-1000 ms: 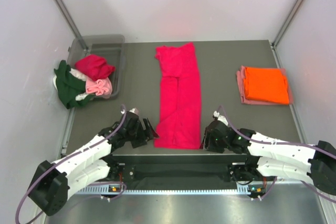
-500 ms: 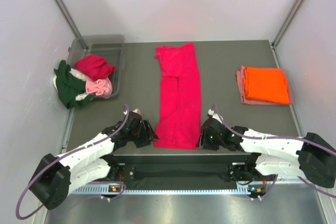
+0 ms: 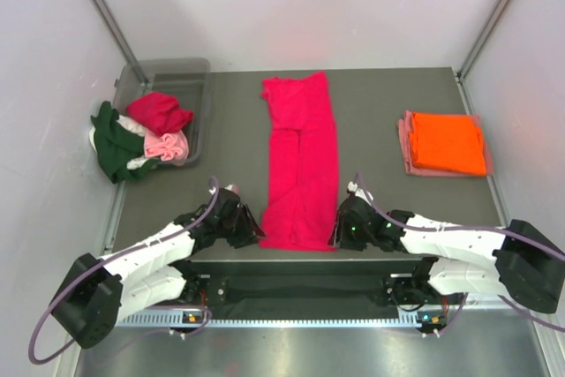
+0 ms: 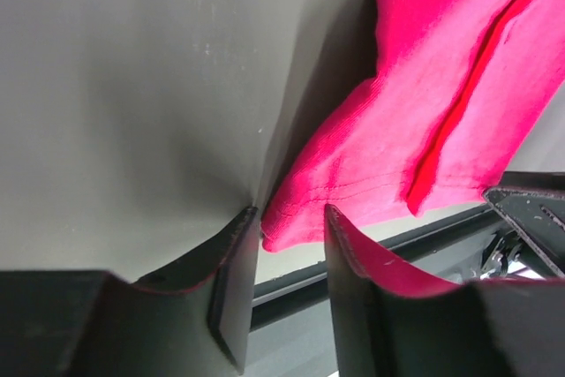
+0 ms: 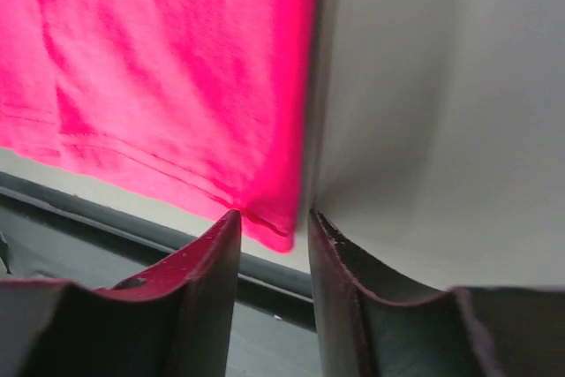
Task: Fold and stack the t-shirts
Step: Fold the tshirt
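crimson shirt [image 3: 300, 165]: lying as a narrow strip down the middle of the table [image 3: 380, 103], near hem at the front edge.
left gripper [image 4: 290, 214]: jaws standing apart, straddling the near-left hem corner; we are not seeing a pinch yet.
right gripper [image 5: 272, 216]: likewise apart, near-right corner sitting in the gap.
step in hand: we are reading it as taking both corners for a fold away from us.
doing it well: getting each corner deep between the pads, equal bite each side, then lifting evenly.
surface: matte grey-green, dropping off just in front of the hem.
room: white walls closing three sides; orange shirt [image 3: 448, 143] folded at right, bin [image 3: 168, 68] and loose shirts [image 3: 146, 134] at left.
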You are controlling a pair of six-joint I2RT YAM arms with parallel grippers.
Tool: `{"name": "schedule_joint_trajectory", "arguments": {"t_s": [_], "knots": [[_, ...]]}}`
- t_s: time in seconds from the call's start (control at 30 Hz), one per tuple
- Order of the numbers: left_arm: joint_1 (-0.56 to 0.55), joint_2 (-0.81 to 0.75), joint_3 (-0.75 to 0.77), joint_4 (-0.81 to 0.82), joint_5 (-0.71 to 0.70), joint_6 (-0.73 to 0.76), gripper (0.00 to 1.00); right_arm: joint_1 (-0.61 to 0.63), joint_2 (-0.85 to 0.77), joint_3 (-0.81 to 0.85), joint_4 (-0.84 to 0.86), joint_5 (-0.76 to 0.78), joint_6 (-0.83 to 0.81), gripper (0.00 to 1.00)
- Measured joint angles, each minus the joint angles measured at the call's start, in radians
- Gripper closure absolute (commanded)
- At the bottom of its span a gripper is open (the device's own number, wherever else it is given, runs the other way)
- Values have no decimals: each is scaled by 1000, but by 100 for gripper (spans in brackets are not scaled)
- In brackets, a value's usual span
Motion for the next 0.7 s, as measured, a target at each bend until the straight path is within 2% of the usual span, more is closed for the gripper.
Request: {"name": "schedule_joint_trajectory", "arguments": {"t_s": [0.1,0.2,0.23,0.3,0.7], "knots": [[-6,8,-6,16,5,-9,64,-4,36,18,15,-2,-10,73],[-23,22,-16,51,11,-27,72,-5,47,19,23,-6,-16,86],[-30,27,-20,64,13,-36,79,-5,48,18,23,-6,-17,94],[-47,37,-30,84,11,-51,98,-8,47,18,22,-7,-19,99],[-131,35,-26,72,2,-87,100,-10,-82,17,-51,-5,-33,100]]}}
